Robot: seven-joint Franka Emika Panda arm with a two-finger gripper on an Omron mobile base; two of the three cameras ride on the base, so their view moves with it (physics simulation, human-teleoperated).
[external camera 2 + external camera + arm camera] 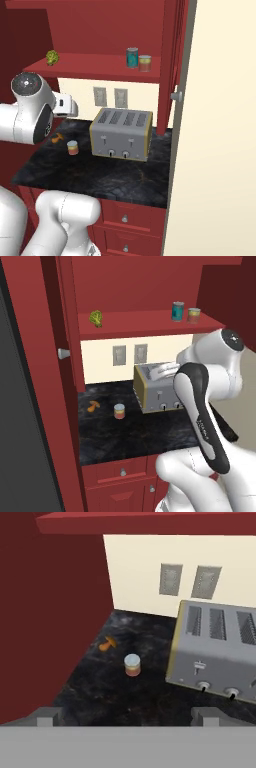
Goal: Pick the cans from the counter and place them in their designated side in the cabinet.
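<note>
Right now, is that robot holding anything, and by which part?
Nothing. Its tool is open and empty, above the counter, apart from the can.

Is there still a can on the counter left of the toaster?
Yes, one can stands on the counter, left of the toaster.

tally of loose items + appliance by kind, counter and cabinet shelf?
Cans: 3 – teal can and red-and-yellow can on the cabinet shelf, one more can on the counter
Green leafy item: 1, on the shelf
Small orange item: 1, on the counter
Toaster: 1, on the counter
Total: 6
</note>
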